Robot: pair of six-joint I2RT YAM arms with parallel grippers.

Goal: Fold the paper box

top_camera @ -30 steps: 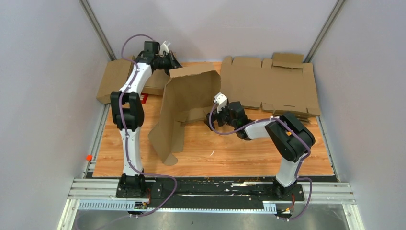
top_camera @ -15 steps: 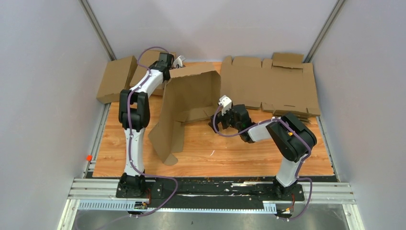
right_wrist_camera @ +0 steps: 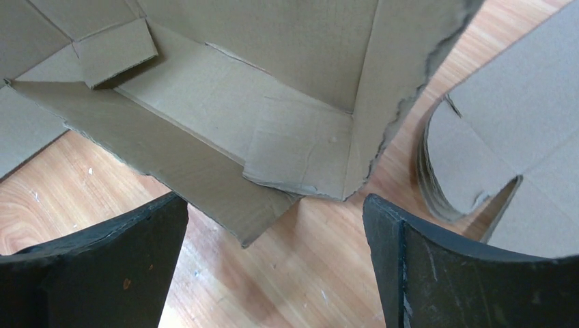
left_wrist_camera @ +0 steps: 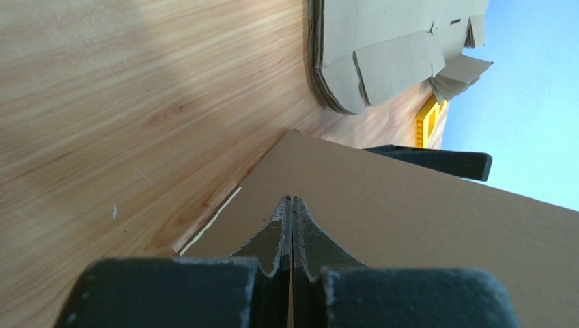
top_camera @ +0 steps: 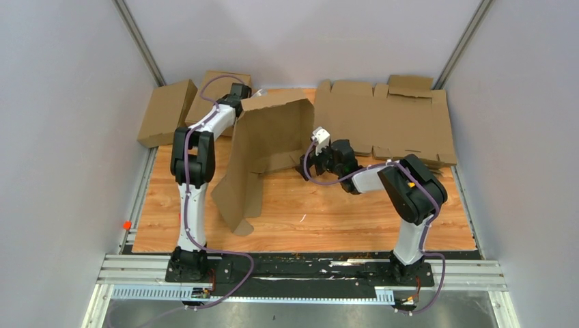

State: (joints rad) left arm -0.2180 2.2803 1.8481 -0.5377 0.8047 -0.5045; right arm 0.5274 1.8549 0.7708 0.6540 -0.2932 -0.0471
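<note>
Plain brown corrugated cardboard paper box (top_camera: pixel 270 140) stands half-folded on wooden desk (top_camera: pixel 328 213); left claw (left_wrist_camera: pixel 292 205) closed together at its top edge, right claw (right_wrist_camera: pixel 274 205) wide apart by its lower corner.

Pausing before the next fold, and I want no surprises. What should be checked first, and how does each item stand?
1. Left gripper shut at the far top edge of the paper box: ok.
2. Cardboard actually pinched between its fingers: cannot tell.
3. Right gripper open and empty: ok.
4. Right gripper facing the box's lower right corner: ok.
5. Stack of sheets apart from the box: ok, narrowly.
6. Long left flap folded in: not ok, it sprawls toward the near edge.
</note>
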